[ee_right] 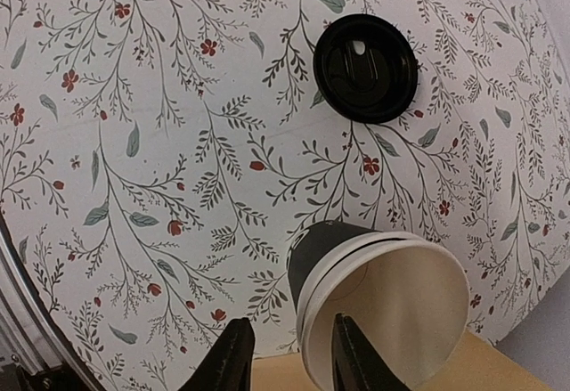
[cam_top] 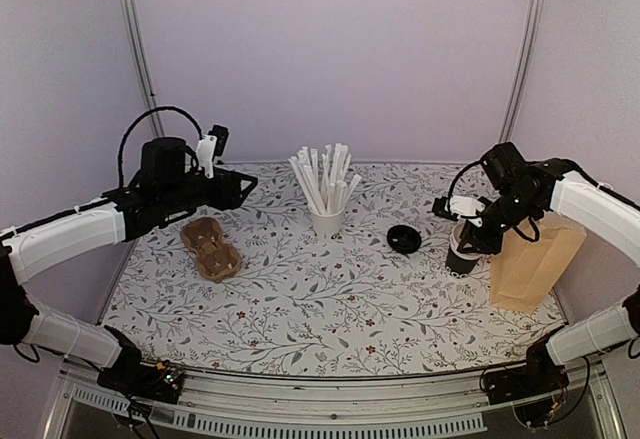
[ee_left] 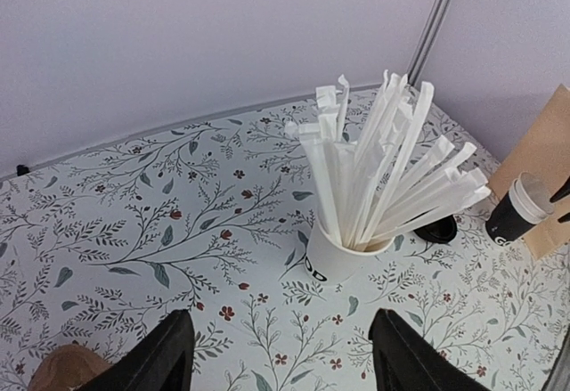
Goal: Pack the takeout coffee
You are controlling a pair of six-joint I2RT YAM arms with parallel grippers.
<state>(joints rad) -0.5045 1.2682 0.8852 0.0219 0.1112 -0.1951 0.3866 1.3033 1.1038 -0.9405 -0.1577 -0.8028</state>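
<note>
The black paper cup (cam_top: 462, 255) with its white rim stands at the right of the table, against the brown bag. In the right wrist view the cup (ee_right: 334, 248) sits directly under my right gripper (ee_right: 290, 342). One finger is inside the cup mouth and the other is outside its wall, with a gap showing beside the outer finger. The black lid (cam_top: 404, 239) lies flat on the table left of the cup, and the right wrist view shows the lid (ee_right: 365, 68) too. My left gripper (cam_top: 243, 187) hangs open and empty above the table's left side, also seen in the left wrist view (ee_left: 280, 355).
A white cup of paper-wrapped straws (cam_top: 326, 221) stands mid-table. A brown pulp cup carrier (cam_top: 210, 247) lies at the left, under my left arm. A brown paper bag (cam_top: 535, 259) stands at the right edge beside the black cup.
</note>
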